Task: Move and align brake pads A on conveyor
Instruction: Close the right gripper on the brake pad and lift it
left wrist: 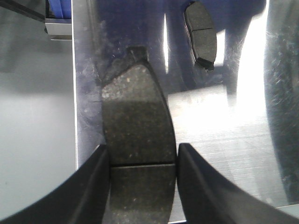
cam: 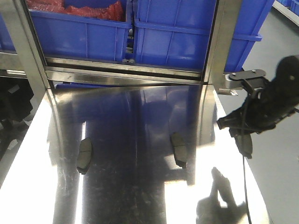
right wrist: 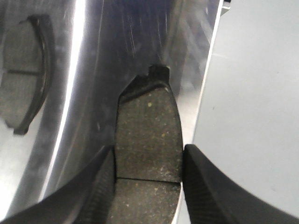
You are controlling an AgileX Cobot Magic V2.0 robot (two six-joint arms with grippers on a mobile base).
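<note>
One brake pad (left wrist: 135, 116) was clamped in the left gripper (left wrist: 143, 154), another pad (right wrist: 149, 121) in the right gripper (right wrist: 149, 154). A third pad (cam: 85, 154) and a fourth pad (cam: 178, 149) were seen lying on the counter (cam: 131, 116); no conveyor was seen, so none was judged placed.

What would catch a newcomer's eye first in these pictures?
A mirror-bright steel table holds one loose pad at left and a second loose pad mid-table, blue bins beyond. The left gripper pinches a third pad; the right gripper pinches a fourth pad by the table's right edge.
</note>
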